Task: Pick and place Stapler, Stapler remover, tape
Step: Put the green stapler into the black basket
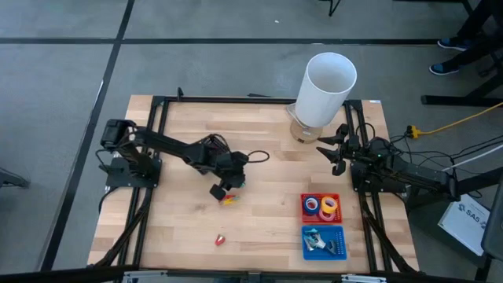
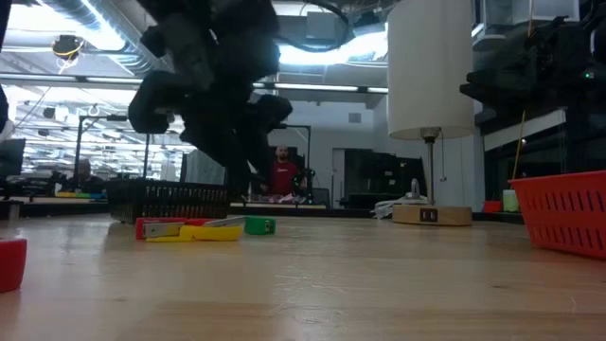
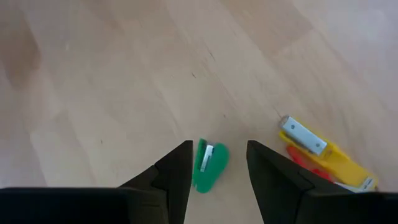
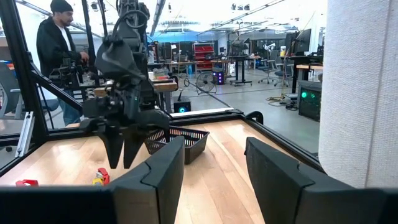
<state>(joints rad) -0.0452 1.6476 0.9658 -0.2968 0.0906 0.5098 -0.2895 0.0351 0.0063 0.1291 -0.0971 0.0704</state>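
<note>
On the table [image 1: 259, 134]: a pale wooden top ringed by a dark frame, with both arms reaching in from its two sides.
Left gripper [image 3: 219, 163]: hung low over the middle of the table, its two dark fingers standing apart with nothing between them; in the high view [image 1: 222, 187] it sat just above the stapler.
Stapler remover [image 3: 208, 164]: a small green piece lying flat on the wood, seen straight through the gap between the left fingers, not touched by either.
Stapler [image 3: 323, 152]: yellow with a red underside, lying flat just beside the green piece, apart from it; the low view [image 2: 189, 228] showed both in a row on the wood.
Right gripper [image 4: 214, 165]: waited near the right edge, beside the white cylinder, fingers open and empty; the high view [image 1: 336, 151] placed it well apart from the left one.
Tape [image 1: 326, 206]: small coloured rings sitting inside the red basket [image 1: 304, 214] near the right front of the table.
Blue basket [image 1: 341, 233]: directly in front of the red one, touching or nearly so, with small things inside that were too small to tell.
White cylinder [image 1: 324, 88]: upright at the back right corner, close to the frame.
Black basket [image 4: 191, 142]: toward the back, left of the middle, seen past the left arm.
Small red thing [image 1: 220, 239]: alone near the front edge, well apart from the stapler.
Open room: bare wood lay between the stapler and the red basket, and across the left half.
Person [image 4: 57, 46]: stood beyond the table's edge.
</note>
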